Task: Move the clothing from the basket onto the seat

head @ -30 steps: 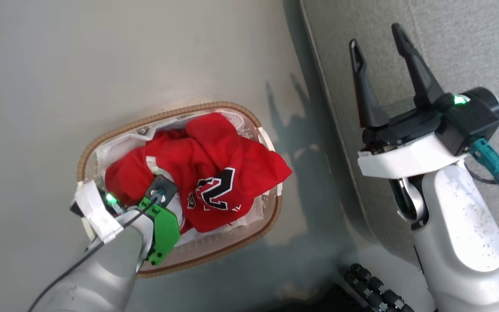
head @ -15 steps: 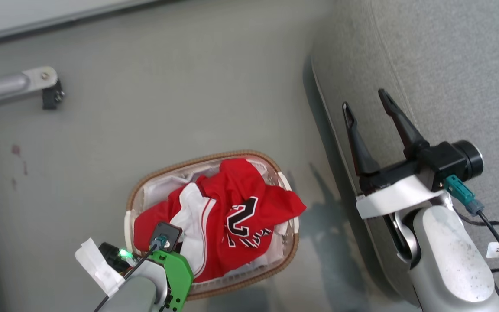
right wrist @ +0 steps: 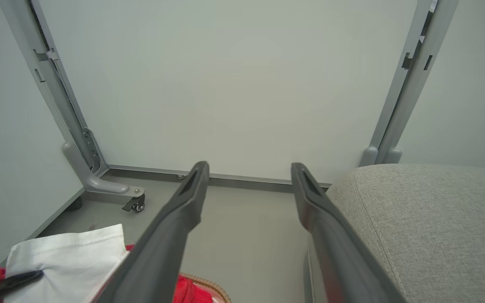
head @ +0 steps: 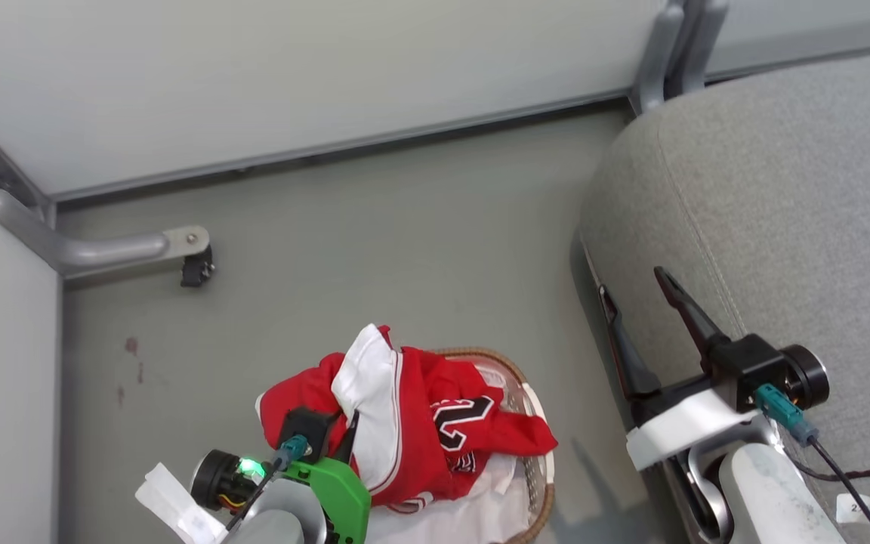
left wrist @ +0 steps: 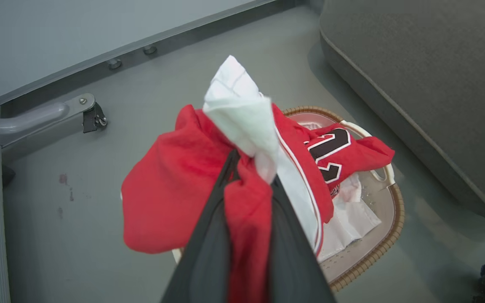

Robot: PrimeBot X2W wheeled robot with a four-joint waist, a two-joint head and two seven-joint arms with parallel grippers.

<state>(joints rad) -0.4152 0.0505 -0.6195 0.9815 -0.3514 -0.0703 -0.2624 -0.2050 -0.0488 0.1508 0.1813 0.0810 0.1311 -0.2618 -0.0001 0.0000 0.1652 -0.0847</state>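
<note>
My left gripper is shut on a fold of the red jersey, which hangs lifted above the basket. A white side panel sticks up past the fingers, and the numbered part still trails over the basket's brown rim. In the head view the jersey bunches at the bottom centre over the basket, with my left gripper buried in the cloth. My right gripper is open and holds nothing, hovering at the left edge of the grey seat. The right wrist view shows the same gripper beside the seat.
The white liner lies in the basket bottom. A grey metal frame leg with a caster stands on the floor at the left, and a frame post rises behind the seat. Pale wall panels close off the back and left.
The head camera has tilted up, shifting the whole picture down. My left gripper has risen with the jersey, pulling it partly out of the basket. The right gripper stays open.
</note>
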